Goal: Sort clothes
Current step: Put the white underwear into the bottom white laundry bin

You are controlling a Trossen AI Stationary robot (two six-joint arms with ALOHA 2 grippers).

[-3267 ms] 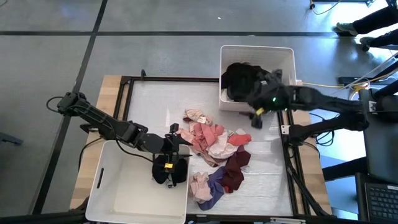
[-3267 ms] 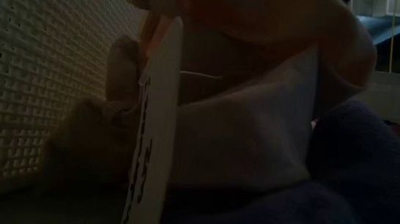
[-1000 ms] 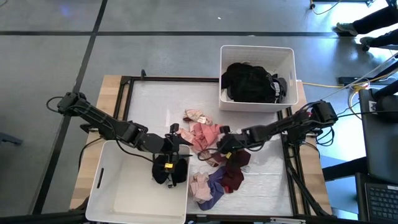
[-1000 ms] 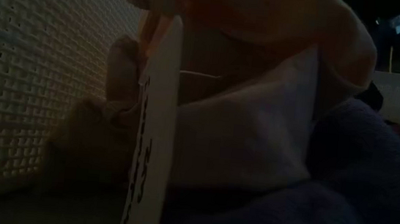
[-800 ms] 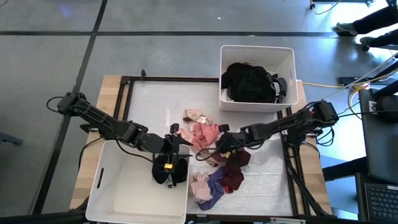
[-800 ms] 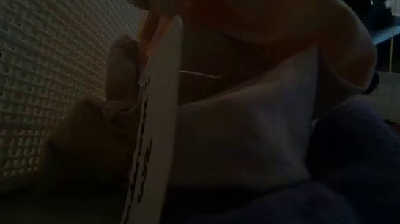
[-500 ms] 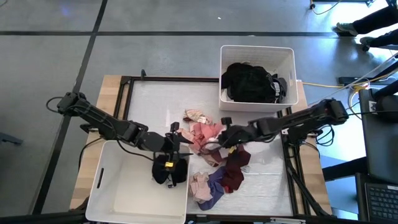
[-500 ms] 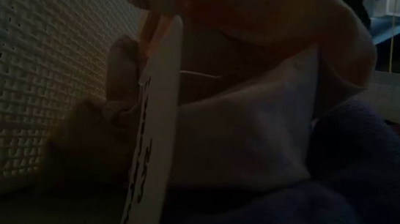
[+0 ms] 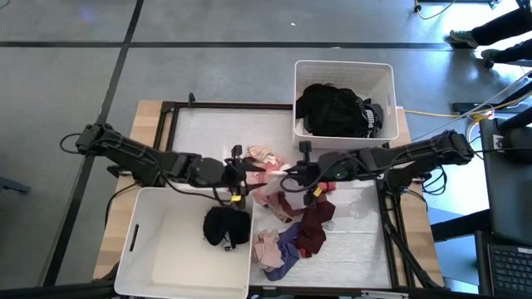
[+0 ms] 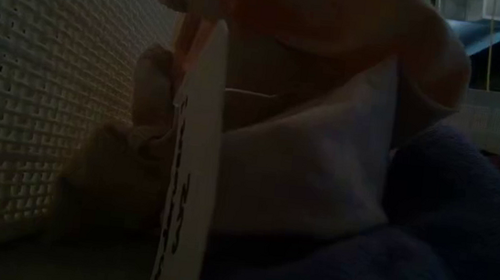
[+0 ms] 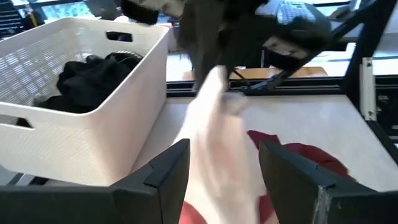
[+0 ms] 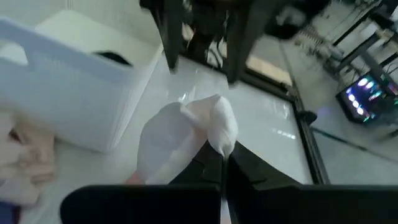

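Here, right gripper (image 12: 222, 163) fingers pinched on pale garment (image 12: 180, 140), lifted clear of pile (image 9: 291, 218) for sorting; left gripper (image 11: 224, 171) fingers spread at nine o'clock, probably to receive.

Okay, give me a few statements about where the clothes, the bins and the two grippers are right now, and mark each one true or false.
1. The right gripper is shut on a white garment. True.
2. The left gripper is shut. False: its fingers stand open, with the pale cloth between them.
3. The far bin holds black clothes. True.
4. The near bin holds only pink clothes. False: one black garment lies in it.
5. The pile of pink, maroon and purple clothes lies on the table between the two bins. True.
6. Both grippers are parked at the table's outer edges. False: they meet over the middle, at the pile.
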